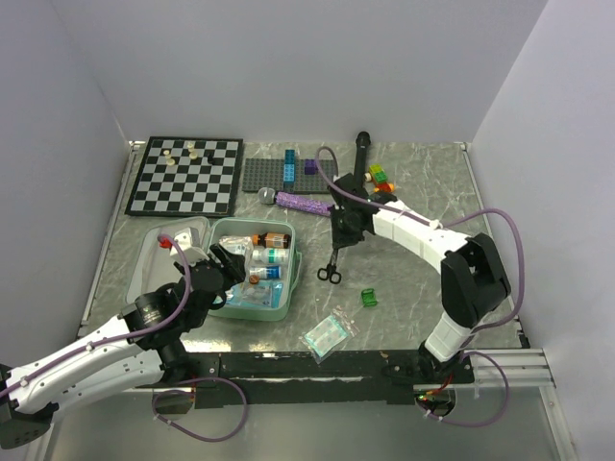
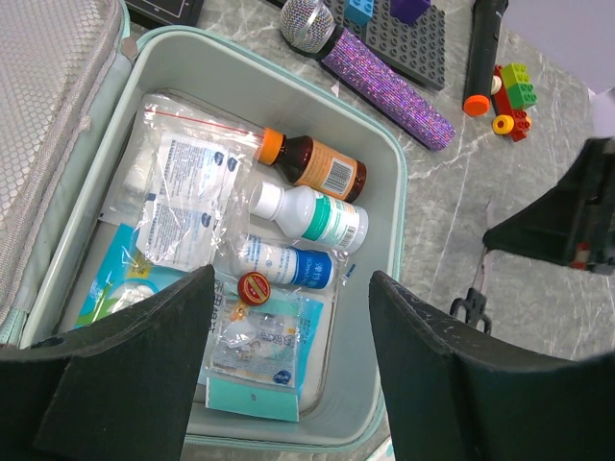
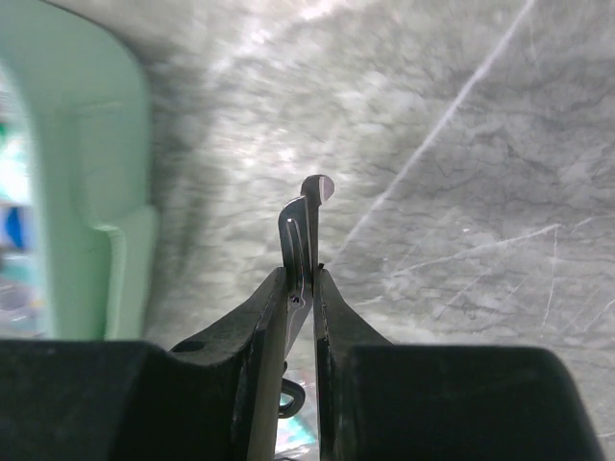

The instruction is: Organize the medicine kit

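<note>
The mint-green medicine kit (image 1: 291, 274) lies open left of centre, its lid (image 1: 154, 257) folded out to the left. Inside are a brown bottle (image 2: 317, 165), a white bottle with a green label (image 2: 317, 216), a blue-and-white bottle (image 2: 288, 262), clear sachets (image 2: 187, 197) and a small red tin (image 2: 254, 286). My left gripper (image 1: 224, 261) hovers open over the kit's near half (image 2: 290, 280), holding nothing. My right gripper (image 1: 337, 248) is shut on the blades of small scissors (image 3: 306, 206), just right of the kit (image 3: 86, 173). The black handles (image 1: 329, 275) hang down.
At the back stand a chessboard (image 1: 185, 175) and a grey building plate (image 1: 279, 175). A purple glitter microphone (image 1: 298, 202), a black microphone (image 1: 362, 154) and toy bricks (image 1: 381, 180) lie near them. A green cube (image 1: 369, 298) and a clear packet (image 1: 329, 335) lie near the front.
</note>
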Available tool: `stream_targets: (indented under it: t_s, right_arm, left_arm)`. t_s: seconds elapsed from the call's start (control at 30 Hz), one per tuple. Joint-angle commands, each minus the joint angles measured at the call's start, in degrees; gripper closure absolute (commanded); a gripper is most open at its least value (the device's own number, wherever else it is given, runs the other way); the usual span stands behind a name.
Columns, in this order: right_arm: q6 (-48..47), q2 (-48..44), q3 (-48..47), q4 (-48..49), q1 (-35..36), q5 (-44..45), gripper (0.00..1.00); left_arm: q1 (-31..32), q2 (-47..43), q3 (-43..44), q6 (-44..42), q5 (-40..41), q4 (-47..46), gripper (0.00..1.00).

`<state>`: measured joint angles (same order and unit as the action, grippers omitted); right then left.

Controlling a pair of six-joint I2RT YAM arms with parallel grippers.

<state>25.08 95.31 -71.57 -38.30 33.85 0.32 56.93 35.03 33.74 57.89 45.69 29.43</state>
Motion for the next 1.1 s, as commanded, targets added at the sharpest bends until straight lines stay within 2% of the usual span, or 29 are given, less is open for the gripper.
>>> stream_targets:
  t_s: [0.0,0.27,0.47,0.83,1.07]
  right_arm:
    - [1.02,-4.43,-5.41,-2.38,1.31,-2.16,0.86]
    - [2.60,-2.06,-14.63,-4.41,6.93,-4.01,0.86]
    - [3.48,4.52,-24.39,-5.02,12.64,-6.20,0.86]
    - [4.54,19.82,-38.72,-4.15,16.25,-10.60,0.86]
    - [4.98,25.10,-41.46,-4.59,16.78,-12.97,0.84]
  left_arm:
    - [-0.15,-0.31,1.51,-0.32,0.19,-0.78,0.30]
    - [-0.15,-1.45,1.95,0.47,0.27,0.45,0.30]
    - [-0.15,-3.29,2.39,1.61,1.15,2.47,0.30]
    - [-0.15,-6.20,3.35,3.55,2.47,7.74,0.30]
    - [-0.15,-8.13,2.39,5.13,3.18,9.42,0.30]
